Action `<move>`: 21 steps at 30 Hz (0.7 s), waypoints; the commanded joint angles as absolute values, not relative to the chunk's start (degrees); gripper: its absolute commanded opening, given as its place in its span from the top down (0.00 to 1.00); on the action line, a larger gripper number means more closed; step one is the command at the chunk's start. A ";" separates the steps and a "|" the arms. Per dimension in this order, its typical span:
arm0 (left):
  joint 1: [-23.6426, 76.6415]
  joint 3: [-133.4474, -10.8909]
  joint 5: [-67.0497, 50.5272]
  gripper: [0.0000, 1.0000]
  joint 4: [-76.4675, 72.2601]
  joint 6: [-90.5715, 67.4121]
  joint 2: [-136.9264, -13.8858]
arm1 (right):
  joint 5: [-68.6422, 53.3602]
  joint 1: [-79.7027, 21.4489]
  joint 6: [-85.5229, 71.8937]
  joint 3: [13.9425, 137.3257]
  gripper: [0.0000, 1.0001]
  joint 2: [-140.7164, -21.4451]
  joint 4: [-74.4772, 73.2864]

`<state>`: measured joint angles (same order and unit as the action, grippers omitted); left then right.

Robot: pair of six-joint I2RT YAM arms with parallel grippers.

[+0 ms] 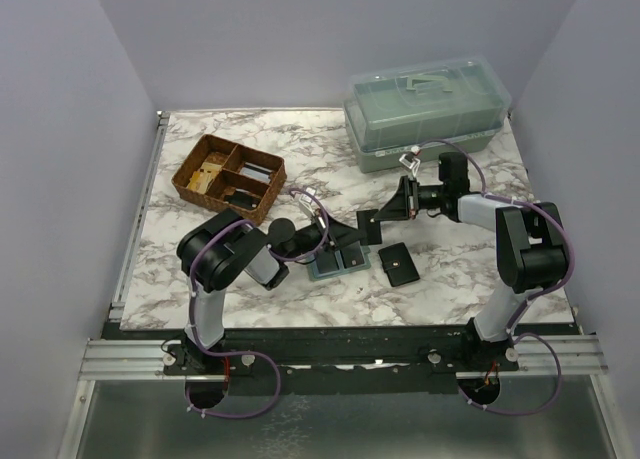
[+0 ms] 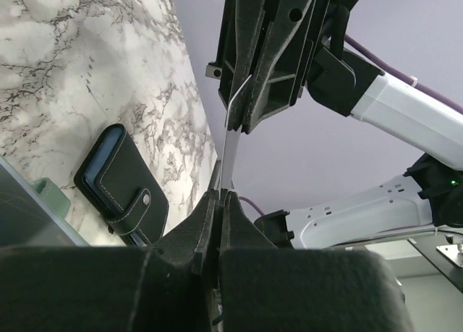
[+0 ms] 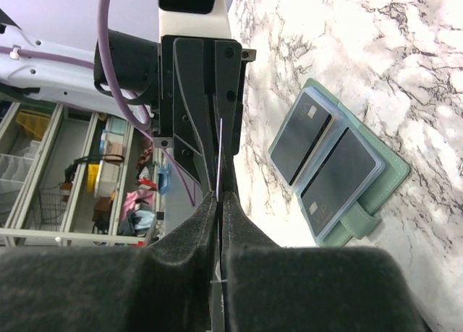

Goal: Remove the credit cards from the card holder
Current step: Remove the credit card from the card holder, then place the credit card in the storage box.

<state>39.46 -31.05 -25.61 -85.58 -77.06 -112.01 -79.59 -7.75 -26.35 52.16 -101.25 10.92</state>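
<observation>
**Two grips on one card: tug or drop risk**

Left gripper (image 2: 221, 196), at the bottom of its wrist view, is pinched tight on one end of a thin card (image 2: 231, 155) seen edge-on. The right gripper (image 3: 219, 196) is starting to open on the opposite end. At the right of the right wrist view the card holder (image 3: 393, 173) lies open on the marble table (image 1: 450, 289), with two dark credit cards (image 3: 304, 133) in its pockets. A black wallet (image 2: 119, 180) sits at lower left of the left wrist view. With both grippers still on one card, pulling apart or twisting could bend it or snap it loose. If one releases before the other's edge hold is firm, it likely drops.
</observation>
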 commanded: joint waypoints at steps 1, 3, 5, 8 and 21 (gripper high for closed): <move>39.48 -29.21 -25.25 1.00 -86.20 -74.33 -108.93 | -81.20 -8.40 -25.08 52.19 0.82 -100.84 10.68; 39.37 -28.30 -24.70 1.00 -82.27 -71.98 -106.02 | -80.60 -8.42 -22.55 52.99 0.66 -100.46 8.00; 39.02 -27.12 -24.40 1.00 -79.40 -70.30 -103.31 | -80.12 -8.31 -19.72 54.13 0.53 -99.97 4.71; 37.96 -24.80 -24.01 1.00 -75.31 -68.79 -99.18 | -79.02 -8.35 -14.87 56.27 0.40 -98.62 -1.43; 21.52 -40.09 -26.41 1.00 -6.25 -42.47 -69.96 | -74.44 -8.26 16.29 65.11 0.32 -93.91 -26.95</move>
